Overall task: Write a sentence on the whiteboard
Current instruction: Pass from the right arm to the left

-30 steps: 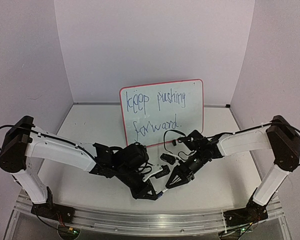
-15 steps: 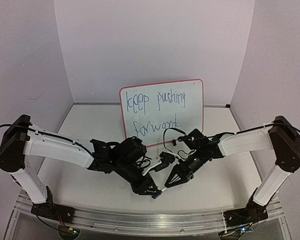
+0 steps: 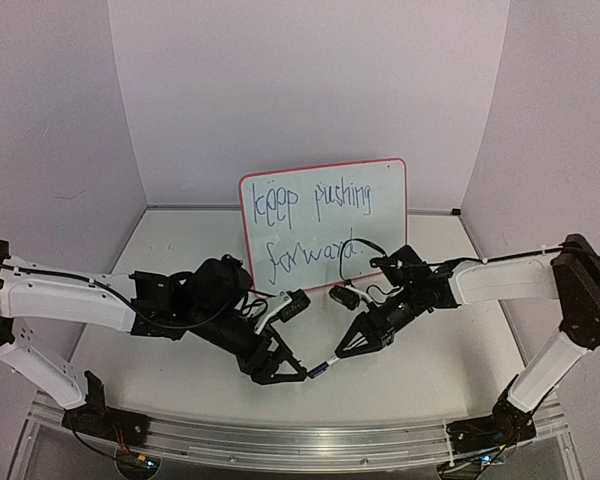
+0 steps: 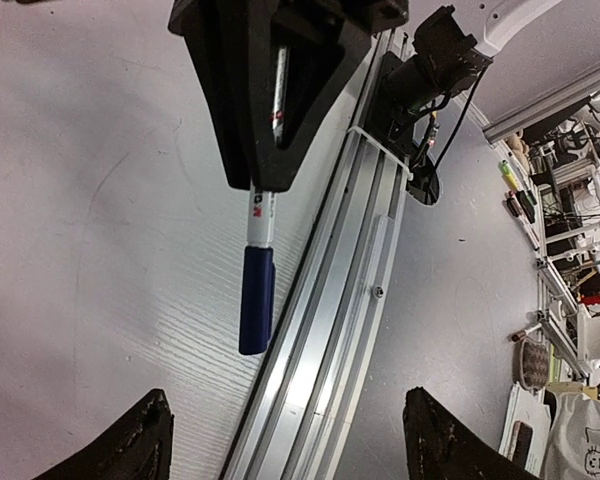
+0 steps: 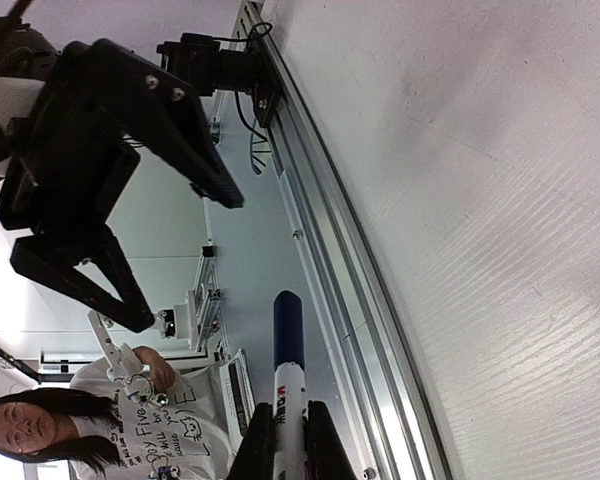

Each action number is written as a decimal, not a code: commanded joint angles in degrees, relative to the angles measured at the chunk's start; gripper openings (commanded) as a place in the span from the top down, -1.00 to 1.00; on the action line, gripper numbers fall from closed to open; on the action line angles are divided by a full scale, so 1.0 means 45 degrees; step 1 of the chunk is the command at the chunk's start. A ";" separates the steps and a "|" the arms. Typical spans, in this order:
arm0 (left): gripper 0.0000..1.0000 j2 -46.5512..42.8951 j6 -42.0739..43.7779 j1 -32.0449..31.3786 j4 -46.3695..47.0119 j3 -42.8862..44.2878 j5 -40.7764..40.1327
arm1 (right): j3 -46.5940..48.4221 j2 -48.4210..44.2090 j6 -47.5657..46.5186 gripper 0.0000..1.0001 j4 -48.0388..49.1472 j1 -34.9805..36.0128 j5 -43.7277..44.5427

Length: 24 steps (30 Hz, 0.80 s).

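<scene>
- The left gripper [image 4: 285, 440] has just let go and drawn back toward its own side; its fingers now stand spread wide with nothing between them
- The right gripper [image 3: 345, 348] stays pinched on the marker [image 4: 262, 210], held low over the table [image 3: 180, 250] near its front edge, blue cap [image 4: 257, 300] pointing at the left gripper
- The cap looks to be on, though whether it is pushed fully home is hard to tell from here
- That release suggests the writing is over, with only finishing the capping and putting the marker down left
- The whiteboard [image 3: 385, 230] stands upright at the back middle of the table, behind both grippers and apart from them
- The sentence [image 3: 340, 197] runs in two lines of thin blue strokes, "keep pushing" above "forward.", legible and ending in a dot
</scene>
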 commanded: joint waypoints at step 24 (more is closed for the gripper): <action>0.31 0.2363 -0.1303 0.0558 0.2716 0.0980 0.3821 | 0.0321 -0.1539 0.0658 1.00 0.0369 0.0119 -0.0639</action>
